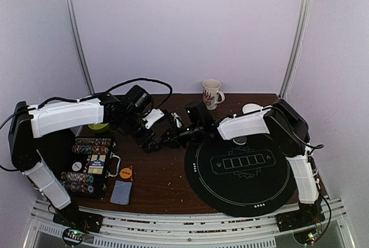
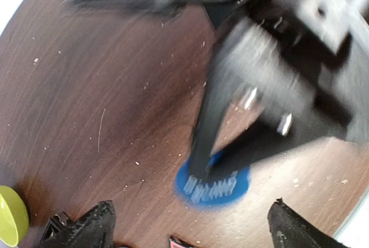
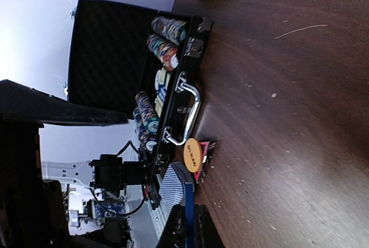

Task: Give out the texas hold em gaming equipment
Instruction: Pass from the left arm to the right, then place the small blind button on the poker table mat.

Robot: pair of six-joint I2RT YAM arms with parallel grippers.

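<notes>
Right fingers (image 3: 203,233) were seen closed on blue button (image 3: 189,216) at surface (image 2: 86,86); left fingers (image 2: 86,228) were held apart, empty. Button was judged light, stiff, slick: edges to be pinched w/ care.

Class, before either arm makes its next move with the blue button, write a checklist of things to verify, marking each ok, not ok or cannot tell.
1. Grip: right hand shut on blue button, fingers on both sides: ok.
2. Lift: blue button off the table: cannot tell.
3. Spare: left hand open, empty: ok.
4. Spacing: the two hands crowd together mid-table: not ok.
5. Obstacle: mug stands at the far edge, away from both arms: ok.
6. Remaining: orange button and cards lie beside the chip case, not handed out: not ok.
</notes>
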